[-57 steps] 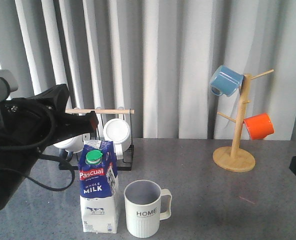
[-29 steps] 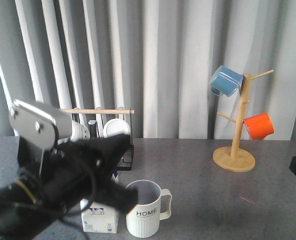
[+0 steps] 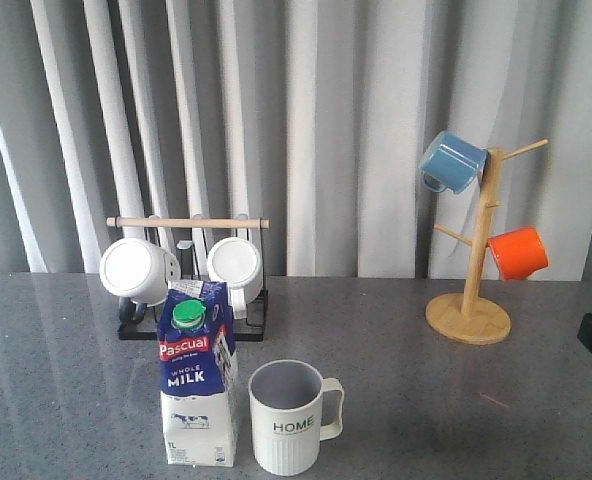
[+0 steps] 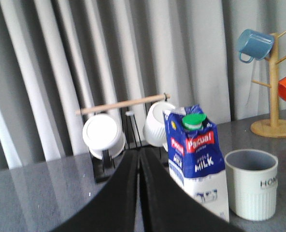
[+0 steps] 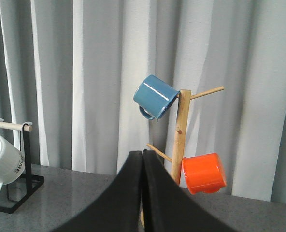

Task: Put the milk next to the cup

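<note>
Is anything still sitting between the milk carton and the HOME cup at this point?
Nothing visible. The milk stands upright right beside the cup, on its left in the front view, with only a narrow bare strip of table between them.

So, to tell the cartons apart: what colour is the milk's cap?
Green: the round cap on the milk shows best in the front view.

Your grey table (image 3: 536, 420) carried the milk (image 3: 197, 375) upright at the front, with the cup (image 3: 291, 417) just beside it. Behind them stood a black mug rack (image 3: 191, 318), and well apart sat the wooden mug tree (image 3: 468, 317).
</note>
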Controlling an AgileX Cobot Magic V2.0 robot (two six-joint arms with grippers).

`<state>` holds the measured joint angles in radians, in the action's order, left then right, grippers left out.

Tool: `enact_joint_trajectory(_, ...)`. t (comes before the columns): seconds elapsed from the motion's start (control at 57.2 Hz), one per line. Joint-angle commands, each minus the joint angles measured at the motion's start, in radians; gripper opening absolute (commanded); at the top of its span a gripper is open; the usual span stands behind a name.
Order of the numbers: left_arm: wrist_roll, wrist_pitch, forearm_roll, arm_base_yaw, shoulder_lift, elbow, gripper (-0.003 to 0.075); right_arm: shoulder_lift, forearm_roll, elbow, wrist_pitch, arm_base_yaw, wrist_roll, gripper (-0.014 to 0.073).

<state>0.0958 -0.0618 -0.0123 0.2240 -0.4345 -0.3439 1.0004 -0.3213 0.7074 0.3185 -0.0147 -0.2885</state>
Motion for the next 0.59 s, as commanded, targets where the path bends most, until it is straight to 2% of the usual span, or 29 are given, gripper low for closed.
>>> enact_joint_trajectory(0.0, -0.115, -0.010, 0.012, -0.051, 0.101, 0.065, -0.0006, -0.010, 0.000, 0.030, 0.069, -0.003, 0.002, -0.0008)
enact_joint_trajectory(0.122, -0.225, -0.014, 0.012, -0.140, 0.232, 0.209, -0.0006, -0.010, 0.000, 0.030, 0.070, -0.003, 0.002, -0.0008)
enact_joint_trajectory(0.245, -0.296, 0.000, 0.064, -0.199, 0.343, 0.275, -0.0006, -0.010, 0.000, 0.030, 0.070, -0.003, 0.002, -0.0008)
enact_joint_trajectory(0.384, -0.299, 0.009, 0.066, -0.242, 0.468, 0.350, -0.0006, -0.010, 0.000, 0.030, 0.070, -0.003, 0.002, -0.0008)
enact_joint_trajectory(0.577, -0.263, 0.069, 0.076, -0.283, 0.460, 0.348, -0.0006, -0.011, 0.000, 0.030, 0.070, -0.003, 0.002, -0.0008)
